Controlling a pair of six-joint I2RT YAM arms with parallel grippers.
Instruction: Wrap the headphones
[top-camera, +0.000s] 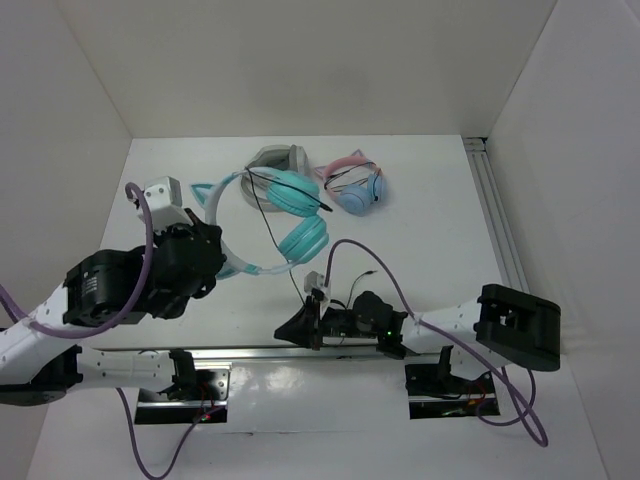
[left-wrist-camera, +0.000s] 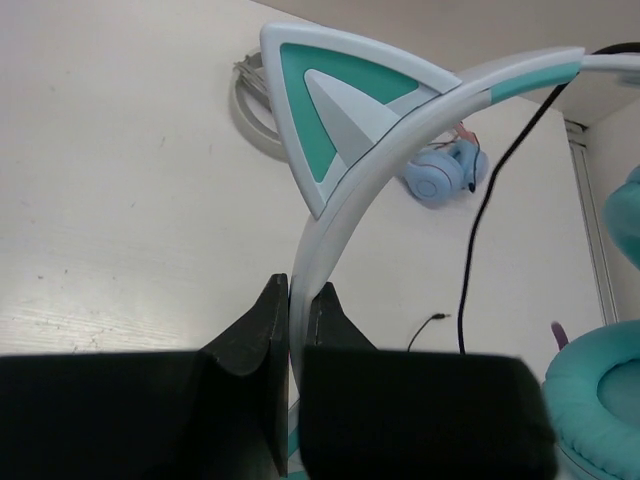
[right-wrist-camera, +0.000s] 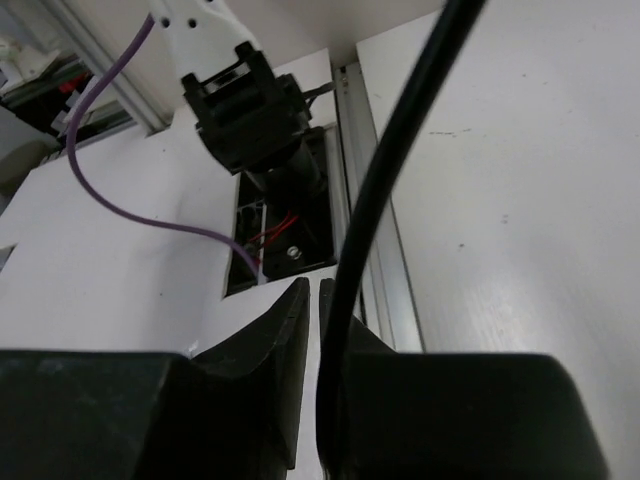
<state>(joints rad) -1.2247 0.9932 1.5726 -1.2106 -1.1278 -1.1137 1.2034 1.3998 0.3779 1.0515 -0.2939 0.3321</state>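
The teal headphones (top-camera: 298, 215) are held up above the table, their pale headband (top-camera: 222, 215) arching to the left. In the left wrist view a cat ear (left-wrist-camera: 335, 110) stands on the headband (left-wrist-camera: 330, 230). My left gripper (top-camera: 212, 245) (left-wrist-camera: 298, 295) is shut on that band. The thin black cable (top-camera: 285, 255) runs from the cups toward the front edge. There my right gripper (top-camera: 292, 328) (right-wrist-camera: 313, 292) is closed on the cable (right-wrist-camera: 390, 180), which lies against the inner face of the right finger, with a slim gap at the tips. The cable's plug (left-wrist-camera: 438, 317) lies loose on the table.
Grey headphones (top-camera: 280, 158) and pink-banded cat-ear headphones (top-camera: 355, 185) lie at the back, behind the teal pair. A metal rail (top-camera: 495, 215) runs along the right wall. The arm bases and purple leads (top-camera: 380, 270) crowd the near edge.
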